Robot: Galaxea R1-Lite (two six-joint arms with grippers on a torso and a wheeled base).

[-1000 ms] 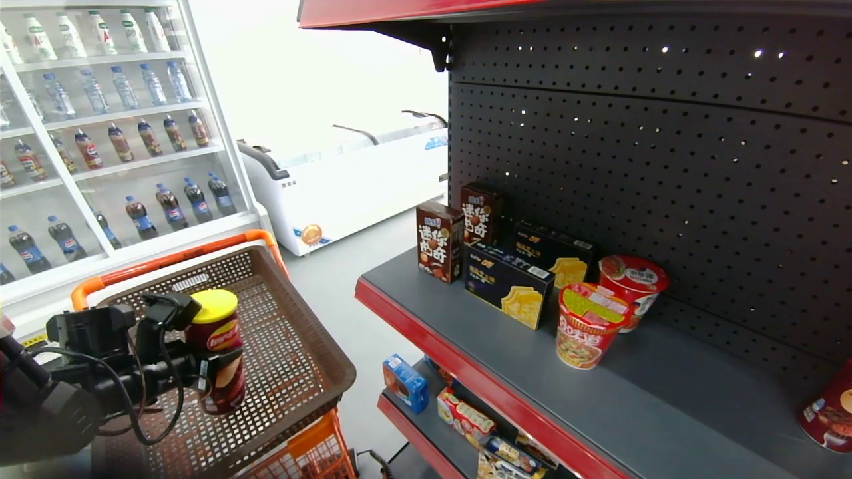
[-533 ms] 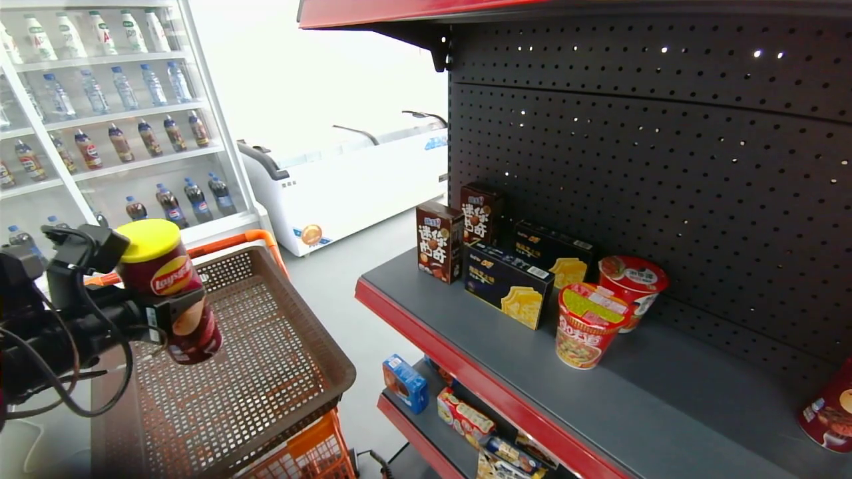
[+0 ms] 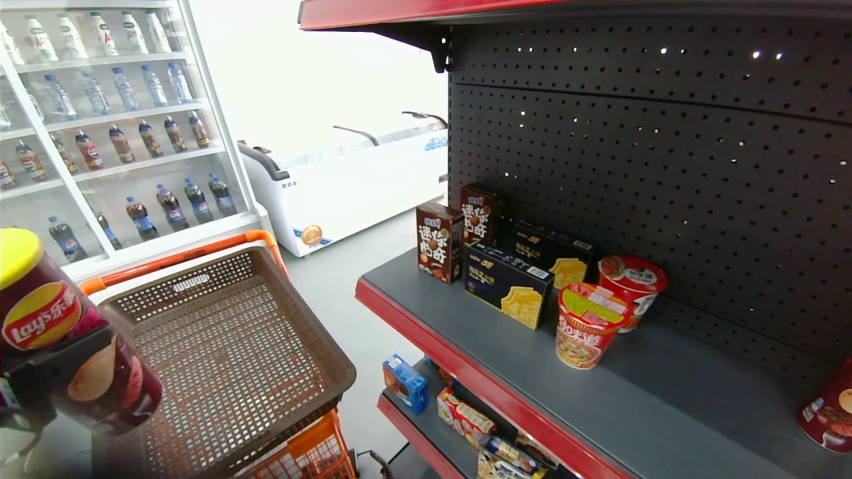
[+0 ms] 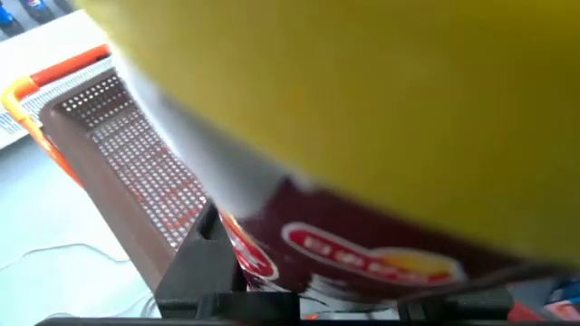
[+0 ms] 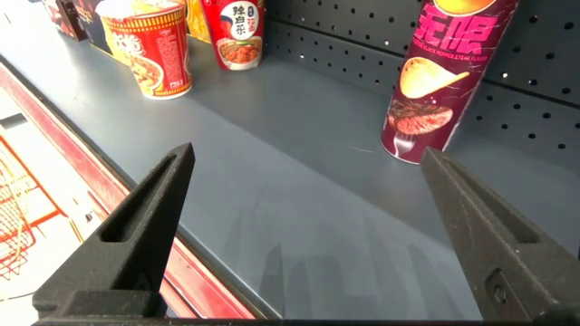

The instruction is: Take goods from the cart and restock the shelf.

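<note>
A dark red chips can (image 3: 73, 346) with a yellow lid hangs tilted at the far left of the head view, above the near left corner of the brown cart basket (image 3: 266, 359). My left gripper (image 3: 30, 396) is shut on its body. In the left wrist view the yellow lid and red can (image 4: 362, 258) sit close up, with one black finger (image 4: 195, 272) against the can and the cart (image 4: 109, 145) below. My right gripper (image 5: 317, 254) is open with nothing between its fingers, low over the grey shelf board (image 5: 299, 181), near a second chips can (image 5: 435, 81) standing upright on it.
On the shelf (image 3: 466, 332) stand two brown boxes (image 3: 439, 243), two dark blue boxes (image 3: 509, 285) and two cup noodles (image 3: 589, 324). Bare board lies right of the cups. A lower shelf holds several packets (image 3: 459, 416). Drink coolers (image 3: 100, 133) stand behind the cart.
My left gripper has lifted the chips can up out of the cart basket and carried it left and closer to the head camera.
</note>
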